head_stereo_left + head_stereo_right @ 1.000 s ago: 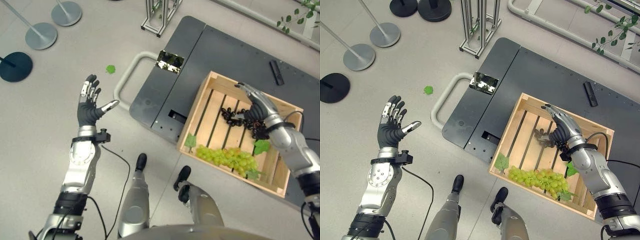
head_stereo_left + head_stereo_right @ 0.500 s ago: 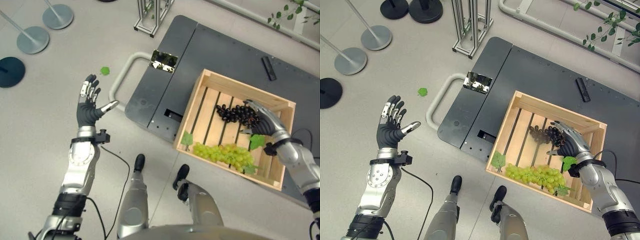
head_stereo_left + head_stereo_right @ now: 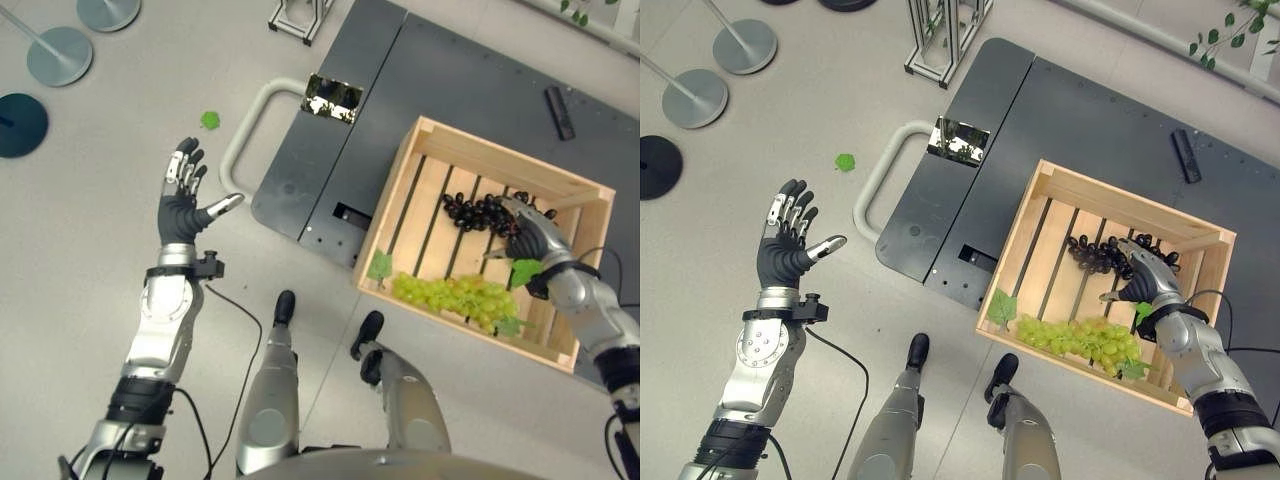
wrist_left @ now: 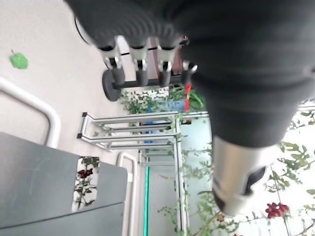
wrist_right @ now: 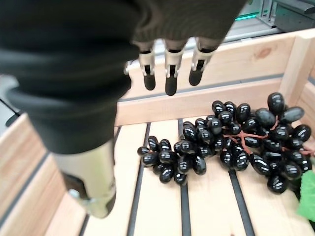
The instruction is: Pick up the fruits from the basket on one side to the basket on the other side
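crate: wooden slatted crate (image 3: 1045, 185) standing on a dark grey platform (image 3: 1100, 110); serves as the source basket.
black grapes: dark bunch (image 5: 226, 147) lying on the crate slats near the far wall, not lifted.
green grapes: pale bunch (image 3: 455, 298) with leaves along the near wall of the crate.
right hand: right hand (image 3: 1145, 280) over the black grapes, fingers straight and apart above the bunch, gripping nothing.
left hand: left hand (image 3: 185, 205) raised over the floor well apart from the crate, fingers spread, empty.
stray item: small green leaf (image 3: 210, 120) on the floor.
step in hand: reaching for the black grapes.
next move: lower the fingers and close round the bunch, probably near the stem, before lifting.
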`<state>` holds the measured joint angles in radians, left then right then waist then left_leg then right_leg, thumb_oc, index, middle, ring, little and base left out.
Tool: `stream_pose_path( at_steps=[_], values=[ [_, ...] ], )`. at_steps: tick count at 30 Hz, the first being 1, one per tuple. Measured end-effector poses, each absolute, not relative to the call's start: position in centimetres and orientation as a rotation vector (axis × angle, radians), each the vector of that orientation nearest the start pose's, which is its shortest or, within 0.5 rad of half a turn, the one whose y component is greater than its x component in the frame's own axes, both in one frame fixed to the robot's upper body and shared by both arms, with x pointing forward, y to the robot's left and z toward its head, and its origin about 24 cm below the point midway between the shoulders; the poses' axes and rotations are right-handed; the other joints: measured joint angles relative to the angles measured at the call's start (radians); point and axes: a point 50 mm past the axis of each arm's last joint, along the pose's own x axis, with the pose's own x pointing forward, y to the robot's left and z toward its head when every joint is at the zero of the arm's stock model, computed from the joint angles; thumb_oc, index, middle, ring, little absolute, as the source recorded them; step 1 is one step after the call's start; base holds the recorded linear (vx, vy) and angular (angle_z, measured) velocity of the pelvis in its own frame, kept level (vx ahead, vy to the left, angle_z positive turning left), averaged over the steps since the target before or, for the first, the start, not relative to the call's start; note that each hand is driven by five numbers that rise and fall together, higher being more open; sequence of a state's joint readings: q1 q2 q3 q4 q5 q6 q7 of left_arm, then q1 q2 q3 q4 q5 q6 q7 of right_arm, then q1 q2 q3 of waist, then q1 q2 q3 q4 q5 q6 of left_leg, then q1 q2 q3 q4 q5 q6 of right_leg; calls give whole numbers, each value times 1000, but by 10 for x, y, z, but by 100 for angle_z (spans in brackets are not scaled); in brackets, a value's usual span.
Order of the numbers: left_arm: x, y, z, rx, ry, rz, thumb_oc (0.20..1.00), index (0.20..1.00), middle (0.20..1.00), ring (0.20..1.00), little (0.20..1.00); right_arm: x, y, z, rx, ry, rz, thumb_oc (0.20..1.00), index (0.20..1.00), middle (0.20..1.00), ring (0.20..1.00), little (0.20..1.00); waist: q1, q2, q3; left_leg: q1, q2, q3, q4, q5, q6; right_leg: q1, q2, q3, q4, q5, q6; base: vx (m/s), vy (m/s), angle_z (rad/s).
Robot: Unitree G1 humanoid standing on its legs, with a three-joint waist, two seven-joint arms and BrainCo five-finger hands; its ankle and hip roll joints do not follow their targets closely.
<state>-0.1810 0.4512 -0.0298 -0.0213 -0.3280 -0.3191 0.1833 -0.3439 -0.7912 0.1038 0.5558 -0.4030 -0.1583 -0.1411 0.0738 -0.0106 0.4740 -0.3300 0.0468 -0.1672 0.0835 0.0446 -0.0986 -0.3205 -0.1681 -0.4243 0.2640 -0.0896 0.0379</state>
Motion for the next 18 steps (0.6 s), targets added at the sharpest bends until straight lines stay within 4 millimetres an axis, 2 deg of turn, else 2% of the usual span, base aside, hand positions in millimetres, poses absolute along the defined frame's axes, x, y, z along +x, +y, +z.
stream_pose_path(
  at_steps=[6,9,18],
  values=[
    [278,210,145,58,-530,69,1000,1000,1000,1000,1000,321,-315,112,-1203,4,-188,1000,1000,1000,1000,1000,1,18,13,-46,-14,0,-1,19,-4,-76,-27,3,86,-35,-8,2,-11,7],
    [279,206,148,54,-539,59,1000,1000,1000,1000,1000,331,-312,121,-1215,-8,-202,1000,1000,1000,1000,1000,22,32,25,-64,-12,0,1,22,-6,-102,-28,7,100,-37,-12,-14,-2,-3],
    [279,207,148,50,-542,75,1000,1000,1000,1000,1000,335,-315,122,-1238,21,-229,1000,1000,1000,1000,1000,27,34,26,-65,-14,-2,1,22,-6,-103,-31,6,104,-39,-13,0,0,0]
  ],
)
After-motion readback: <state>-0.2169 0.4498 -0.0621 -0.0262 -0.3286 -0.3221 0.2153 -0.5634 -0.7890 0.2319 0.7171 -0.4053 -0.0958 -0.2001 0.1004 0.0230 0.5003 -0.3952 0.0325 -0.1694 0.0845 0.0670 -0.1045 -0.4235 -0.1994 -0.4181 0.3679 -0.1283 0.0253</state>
